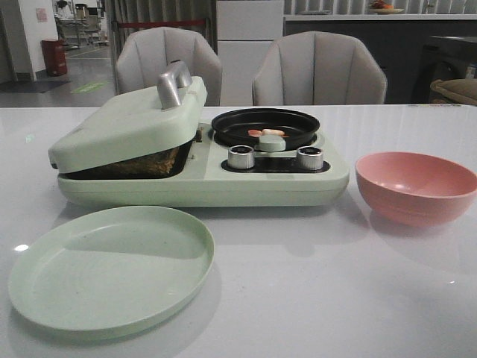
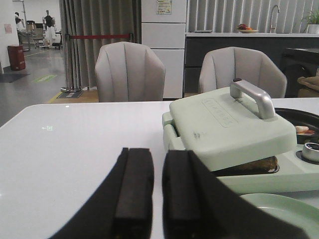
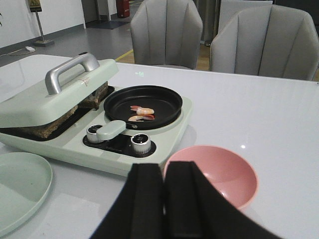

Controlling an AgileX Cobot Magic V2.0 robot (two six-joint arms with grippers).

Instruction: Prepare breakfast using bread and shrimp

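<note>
Bread (image 1: 141, 162) sits inside the press, dark crust edge showing under the tilted lid (image 1: 130, 123); lid isn't flat, propped on the slices. Left gripper (image 2: 157, 191): jaws nearly together, thin gap, nothing held, low centre of left wrist view. Right gripper (image 3: 164, 199): jaws likewise almost shut, empty, bottom centre of right wrist view. Neither arm shows in front view.

Just past the right jaws: pink bowl (image 3: 214, 174), empty, on the desk (image 1: 313, 298) right of the cooker (image 1: 201, 183). Shrimp (image 3: 142, 113): two small pink pieces in the black pan (image 3: 144, 104), right half of the cooker, centre of front view. Two silver knobs (image 1: 241, 156) in front of the pan, with the pan's green handle between them. Green plate (image 1: 112, 265) lower left of front view, in front of the press, bare. Two grey chairs (image 1: 319, 71) behind the desk.
</note>
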